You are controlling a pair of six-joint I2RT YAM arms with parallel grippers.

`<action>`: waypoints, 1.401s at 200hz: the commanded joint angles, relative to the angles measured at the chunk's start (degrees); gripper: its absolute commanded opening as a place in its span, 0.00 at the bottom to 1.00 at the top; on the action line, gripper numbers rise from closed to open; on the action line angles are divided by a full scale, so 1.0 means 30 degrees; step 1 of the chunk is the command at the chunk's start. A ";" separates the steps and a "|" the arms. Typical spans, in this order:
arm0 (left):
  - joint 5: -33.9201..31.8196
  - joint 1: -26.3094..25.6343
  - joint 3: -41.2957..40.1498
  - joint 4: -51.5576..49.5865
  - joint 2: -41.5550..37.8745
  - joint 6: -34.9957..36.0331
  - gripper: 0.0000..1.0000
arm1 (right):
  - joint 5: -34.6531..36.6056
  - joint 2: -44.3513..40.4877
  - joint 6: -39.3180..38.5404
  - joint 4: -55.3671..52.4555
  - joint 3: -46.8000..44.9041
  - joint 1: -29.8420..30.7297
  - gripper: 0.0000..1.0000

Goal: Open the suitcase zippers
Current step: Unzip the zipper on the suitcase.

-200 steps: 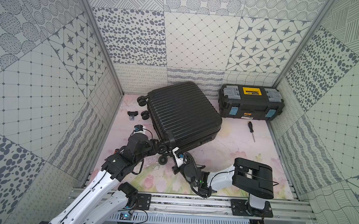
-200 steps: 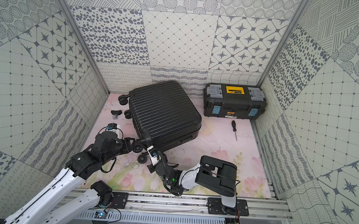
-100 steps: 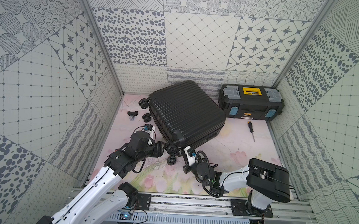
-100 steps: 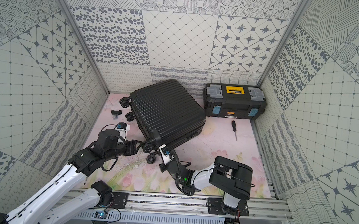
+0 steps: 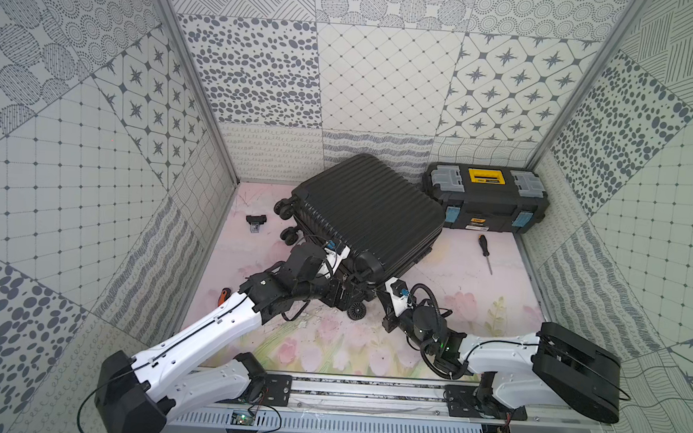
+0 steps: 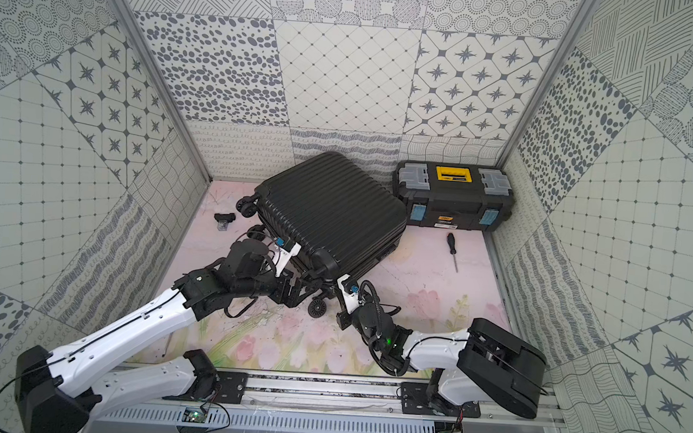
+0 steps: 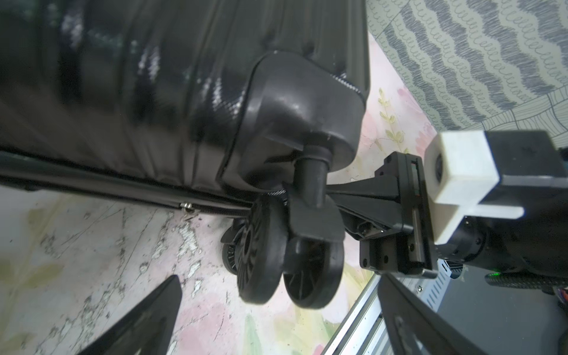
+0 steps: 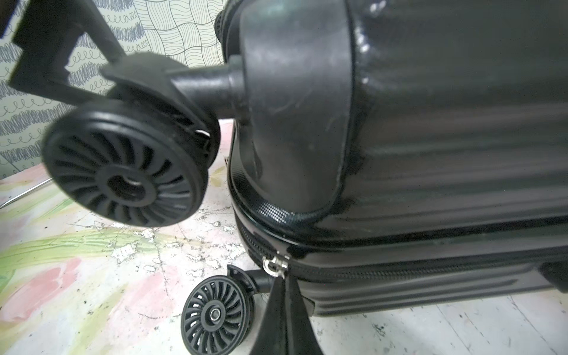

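Black right gripper (image 8: 280, 278): jaws together, tips meeting directly under the silver zipper pull (image 8: 273, 263). It appears to pinch the pull's tab, the grip needed to draw the slider along the seam.
Zippers (image 8: 399, 271): teeth are meshed along the narrow side seam beyond the pull. Judged barely begun, with most of the track unopened.
Left gripper (image 7: 279, 276): jaws spread to their widest, holding nothing. Its fingers (image 7: 147, 313) stand either side of the caster wheel (image 7: 261, 255), just short of it. It is probably placed there to steady the case against the other arm's tug.
Seam in the left wrist view: a small silver slider (image 7: 187, 207) sits beside the wheel. Whether it is the pinched pull or a second one cannot be told.
Suitcase (image 5: 370, 210): lies flat, ribbed shell up, set diagonally toward the back of the floor mat (image 5: 475, 308). Its wheeled end is turned to both arms, which brings the seam within reach.
Toolbox (image 5: 484, 197): against the back wall, just beside the suitcase's far corner; contact cannot be told.
Screwdriver (image 5: 486, 251): loose on the mat before the toolbox, well apart from both arms.
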 commanded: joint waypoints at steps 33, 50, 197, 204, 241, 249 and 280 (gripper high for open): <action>0.0623 -0.1452 0.2015 0.2632 0.3465 0.1673 0.93 | -0.0443 -0.1413 -0.0247 -0.0560 -0.0758 -0.0189 0.00; 0.0391 -0.1716 0.2250 0.2823 0.4047 0.1442 0.90 | -0.0354 -0.1611 -0.0323 -0.0609 -0.0862 -0.0187 0.11; -0.1293 -0.3073 0.1260 0.3932 0.4241 0.0166 0.85 | -0.0388 0.3003 -0.0341 0.2810 0.1041 -0.0128 0.31; -0.1389 -0.3072 0.1152 0.3975 0.4175 0.0135 0.85 | -0.0452 0.3143 -0.0237 0.2826 0.1173 -0.0103 0.30; -0.1873 -0.3074 0.0710 0.4083 0.3848 0.0062 0.85 | -0.0470 0.3195 -0.0159 0.2987 0.1344 0.0232 0.12; -0.1978 -0.3074 0.0607 0.4082 0.3766 0.0047 0.85 | -0.0468 0.3057 -0.0135 0.2972 0.1257 0.0293 0.06; -0.3038 -0.3059 0.0237 0.3896 0.3194 0.0085 0.85 | -0.0308 0.2223 -0.0163 0.2345 0.0902 0.0343 0.00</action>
